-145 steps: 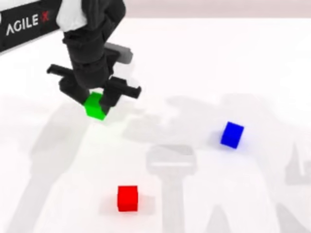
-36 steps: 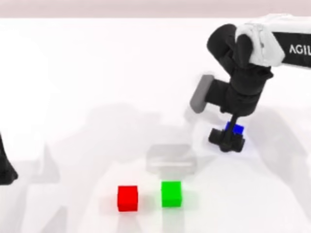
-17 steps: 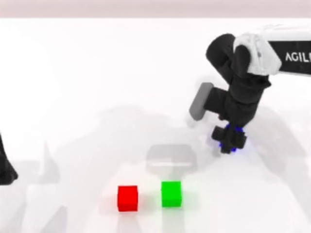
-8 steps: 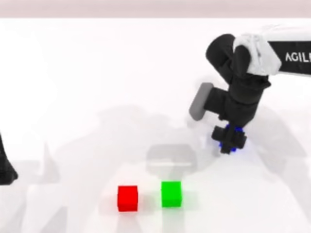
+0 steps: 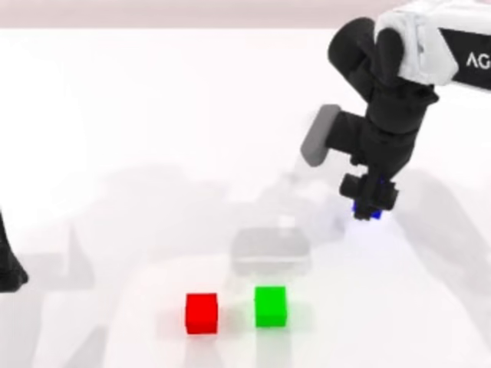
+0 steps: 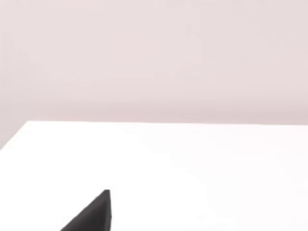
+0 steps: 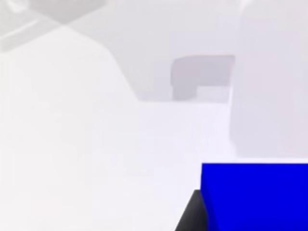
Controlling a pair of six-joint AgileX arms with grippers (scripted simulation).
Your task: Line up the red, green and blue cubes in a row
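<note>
Row: red cube (image 5: 201,313), green cube (image 5: 270,306) placed side by side. Outstanding: blue cube (image 5: 367,211), clamped in right fingers (image 5: 369,201). Left fingers: empty.

You are looking down on a big white bench (image 5: 153,115) that fills almost the whole top view. It is smooth, plain and shiny. Soft grey shadows lie across its middle and lower part, and one darker, boxy shadow sits just below the center. The light is bright and even. Along the very top edge of the frame runs a thin pale pinkish-grey strip, the wall (image 5: 192,11) behind the bench. In the left wrist view you see that same pale wall fill the upper half, above the bench's white top.
</note>
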